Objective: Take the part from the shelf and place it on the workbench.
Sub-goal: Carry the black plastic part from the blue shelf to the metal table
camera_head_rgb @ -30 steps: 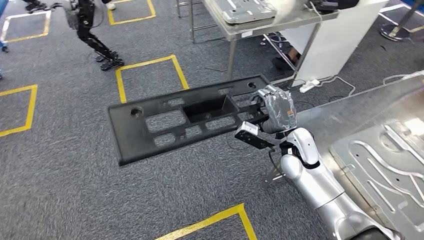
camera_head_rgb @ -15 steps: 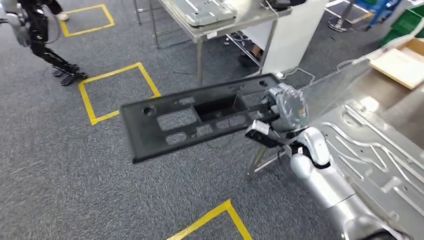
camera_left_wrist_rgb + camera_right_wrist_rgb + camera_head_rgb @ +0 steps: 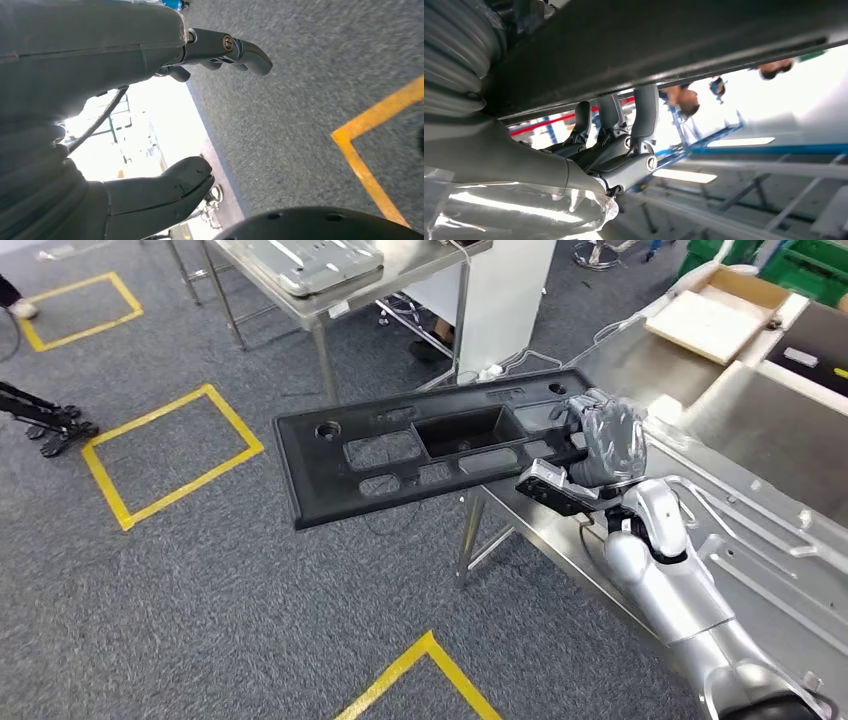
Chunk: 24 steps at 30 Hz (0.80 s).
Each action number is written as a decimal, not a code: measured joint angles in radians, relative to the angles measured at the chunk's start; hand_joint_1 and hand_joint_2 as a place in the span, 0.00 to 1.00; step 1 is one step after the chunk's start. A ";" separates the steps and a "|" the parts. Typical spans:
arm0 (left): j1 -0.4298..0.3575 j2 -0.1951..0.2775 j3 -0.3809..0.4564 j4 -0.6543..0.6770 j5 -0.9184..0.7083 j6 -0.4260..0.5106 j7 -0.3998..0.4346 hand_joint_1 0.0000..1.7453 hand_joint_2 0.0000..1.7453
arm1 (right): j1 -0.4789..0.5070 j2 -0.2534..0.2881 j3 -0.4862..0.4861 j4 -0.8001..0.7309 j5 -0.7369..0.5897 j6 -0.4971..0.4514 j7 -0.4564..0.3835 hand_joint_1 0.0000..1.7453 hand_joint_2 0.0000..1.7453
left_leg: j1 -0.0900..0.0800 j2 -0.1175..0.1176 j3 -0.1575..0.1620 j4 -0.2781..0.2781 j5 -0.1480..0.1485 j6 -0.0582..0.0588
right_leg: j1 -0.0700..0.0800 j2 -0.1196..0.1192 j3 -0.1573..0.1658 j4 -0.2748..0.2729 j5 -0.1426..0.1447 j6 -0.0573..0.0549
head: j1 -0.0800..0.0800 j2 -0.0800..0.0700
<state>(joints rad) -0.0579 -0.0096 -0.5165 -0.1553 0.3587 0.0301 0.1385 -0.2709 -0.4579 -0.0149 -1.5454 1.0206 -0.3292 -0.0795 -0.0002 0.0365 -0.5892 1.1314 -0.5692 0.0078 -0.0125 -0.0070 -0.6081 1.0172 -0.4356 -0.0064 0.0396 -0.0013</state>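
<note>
Right hand (image 3: 605,445) grasping the black part's (image 3: 400,455) near end, part jutting leftward over carpet (image 3: 200,600)

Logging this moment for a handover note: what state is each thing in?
black part: held at one end, hanging out over the floor, roughly level.
right hand: grips the part's end.
left hand: holds nothing, fingers apart.
workbench: part not yet on it.
cardboard box: open.

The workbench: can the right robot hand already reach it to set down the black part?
Probably yes. The right robot hand grips the black part by its end, right over the workbench edge. Most of the part overhangs the floor, so it must swing inward first.
</note>
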 joint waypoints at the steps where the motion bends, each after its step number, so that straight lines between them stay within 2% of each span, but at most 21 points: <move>1: 0.001 0.000 0.000 0.000 0.000 0.000 0.000 0.00 1.00 | -0.001 0.000 -0.002 0.000 -0.002 0.000 0.000 1.00 1.00 | 0.001 -0.017 -0.036 0.072 -0.031 -0.001 | 0.001 0.011 -0.001 0.001 0.000 -0.003 | 0.000 0.000; 2: 0.002 -0.001 0.000 0.000 0.000 0.000 0.000 0.00 1.00 | 0.000 0.000 -0.002 0.001 -0.005 0.000 0.000 1.00 1.00 | 0.001 -0.025 -0.070 0.137 -0.053 -0.001 | 0.002 0.024 -0.002 0.002 0.000 -0.005 | 0.000 0.000; 3: 0.003 -0.001 0.000 0.000 0.000 -0.001 0.000 0.00 1.00 | 0.000 0.000 -0.002 0.001 -0.006 0.000 0.000 1.00 1.00 | 0.001 -0.028 -0.092 0.175 -0.056 0.000 | 0.003 0.038 -0.003 0.004 -0.001 -0.006 | 0.000 0.000; 4: 0.004 -0.001 0.000 0.000 0.001 -0.001 0.000 0.00 1.00 | 0.001 0.000 -0.003 0.002 -0.008 0.000 0.000 1.00 1.00 | 0.001 -0.029 -0.096 0.174 -0.040 0.002 | 0.004 0.053 -0.003 0.007 -0.001 -0.006 | 0.000 0.000; 5: 0.004 -0.001 0.000 0.000 0.001 -0.001 0.000 0.00 1.00 | 0.002 0.000 -0.003 0.002 -0.008 0.000 0.000 1.00 1.00 | 0.001 -0.034 -0.081 0.133 -0.006 0.006 | 0.005 0.067 -0.003 0.008 -0.001 -0.006 | 0.000 0.000; 6: 0.004 -0.001 0.000 0.000 0.001 -0.001 0.000 0.00 1.00 | 0.003 0.000 -0.005 0.002 -0.008 0.000 0.000 1.00 1.00 | 0.001 -0.049 -0.054 0.065 0.035 0.012 | 0.005 0.081 -0.003 0.010 -0.002 -0.006 | 0.000 0.000; 8: 0.005 0.000 0.000 0.000 0.001 0.000 0.000 0.00 1.00 | 0.011 0.000 -0.010 0.002 -0.009 -0.001 0.000 1.00 1.00 | 0.001 -0.091 -0.001 -0.058 0.087 0.021 | 0.006 0.106 -0.006 0.013 -0.002 -0.001 | 0.000 0.000; 9: 0.005 0.001 0.000 0.000 0.002 0.001 0.000 0.00 1.00 | 0.017 0.000 -0.015 0.002 -0.010 -0.002 0.000 1.00 1.00 | 0.001 -0.105 0.013 -0.089 0.095 0.024 | 0.005 0.117 -0.008 0.014 -0.001 0.005 | 0.000 0.000; 10: 0.004 0.001 0.000 0.000 0.004 0.000 -0.001 0.00 1.00 | 0.025 0.000 -0.021 0.002 -0.011 -0.002 0.000 1.00 1.00 | 0.000 -0.106 0.018 -0.099 0.094 0.025 | 0.003 0.127 -0.011 0.014 0.001 0.011 | 0.000 0.000; 11: 0.002 0.001 0.000 0.000 0.006 -0.001 -0.002 0.00 1.00 | 0.035 0.000 -0.028 0.001 -0.011 -0.003 0.000 1.00 1.00 | 0.000 -0.095 0.020 -0.104 0.097 0.028 | 0.001 0.138 -0.012 0.011 0.003 0.019 | 0.000 0.000; 12: 0.000 0.000 0.000 0.000 0.008 -0.003 -0.004 0.00 1.00 | 0.045 -0.001 -0.036 0.000 -0.012 -0.004 0.000 1.00 1.00 | 0.000 -0.084 0.023 -0.111 0.101 0.033 | 0.000 0.137 -0.014 0.013 0.003 0.025 | 0.000 0.000; 13: -0.001 -0.001 0.000 0.000 0.009 -0.005 -0.006 0.00 1.00 | 0.054 -0.002 -0.045 -0.001 -0.012 -0.005 0.000 1.00 1.00 | 0.001 -0.071 0.027 -0.119 0.105 0.040 | 0.002 0.121 -0.019 0.022 -0.005 0.029 | 0.001 0.000; 14: 0.000 -0.003 0.000 0.000 0.009 -0.007 -0.008 0.00 1.00 | 0.060 -0.002 -0.053 -0.002 -0.012 -0.006 -0.001 1.00 1.00 | 0.003 -0.059 0.030 -0.128 0.110 0.045 | 0.004 0.096 -0.033 0.049 -0.024 0.033 | 0.002 0.000; 16: 0.004 -0.004 0.000 0.000 0.009 -0.009 -0.010 0.00 1.00 | 0.068 -0.002 -0.064 -0.003 -0.012 -0.007 -0.002 1.00 1.00 | 0.003 -0.035 0.032 -0.134 0.112 0.052 | 0.003 0.038 -0.084 0.156 -0.083 0.038 | 0.004 0.000; 17: 0.006 -0.004 0.000 0.000 0.009 -0.009 -0.011 0.00 1.00 | 0.073 -0.001 -0.068 -0.003 -0.012 -0.007 -0.002 1.00 1.00 | 0.002 -0.022 0.032 -0.134 0.111 0.052 | 0.000 0.023 -0.114 0.218 -0.108 0.041 | 0.004 0.000; 18: 0.006 -0.004 0.000 0.000 0.009 -0.010 -0.011 0.00 1.00 | 0.080 0.000 -0.070 -0.003 -0.012 -0.007 -0.002 1.00 1.00 | 0.002 -0.009 0.031 -0.134 0.109 0.051 | -0.004 0.016 -0.134 0.259 -0.119 0.045 | 0.004 0.000; 19: 0.006 -0.005 0.000 0.000 0.009 -0.010 -0.012 0.00 1.00 | 0.086 0.000 -0.072 -0.003 -0.012 -0.007 -0.002 1.00 1.00 | 0.002 0.003 0.032 -0.133 0.107 0.050 | -0.008 0.012 -0.137 0.267 -0.112 0.049 | 0.004 0.000; 20: 0.006 -0.006 0.000 0.000 0.009 -0.010 -0.012 0.00 1.00 | 0.090 0.001 -0.073 -0.003 -0.012 -0.007 -0.002 1.00 1.00 | 0.003 0.016 0.033 -0.131 0.104 0.047 | -0.011 0.006 -0.120 0.236 -0.088 0.052 | 0.004 0.000; 21: 0.006 -0.007 0.000 0.000 0.009 -0.011 -0.013 0.00 1.00 | 0.091 0.001 -0.074 -0.003 -0.012 -0.007 -0.002 1.00 1.00 | 0.004 0.027 0.034 -0.128 0.100 0.043 | -0.014 -0.008 -0.086 0.173 -0.054 0.055 | 0.005 0.000; 22: 0.006 -0.008 0.000 0.000 0.009 -0.011 -0.013 0.00 1.00 | 0.091 0.001 -0.075 -0.004 -0.012 -0.008 -0.002 1.00 1.00 | 0.003 0.038 0.036 -0.124 0.095 0.038 | -0.012 -0.032 -0.051 0.107 -0.030 0.056 | 0.005 0.000; 24: 0.004 -0.008 0.000 0.000 0.009 -0.011 -0.015 0.00 1.00 | 0.093 0.002 -0.080 -0.005 -0.013 -0.008 -0.002 1.00 1.00 | -0.001 0.056 0.039 -0.115 0.084 0.025 | -0.006 -0.063 -0.009 0.025 -0.008 0.048 | 0.004 0.000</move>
<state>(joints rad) -0.0535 -0.0177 -0.5161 -0.1553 0.3678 0.0195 0.1230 -0.1774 -0.4556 -0.0947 -1.5500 1.0081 -0.3374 -0.0820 -0.0013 0.0927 -0.5499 1.0162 -0.4851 0.0332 -0.0181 -0.0696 -0.6174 1.0418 -0.4433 0.0418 0.0438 -0.0014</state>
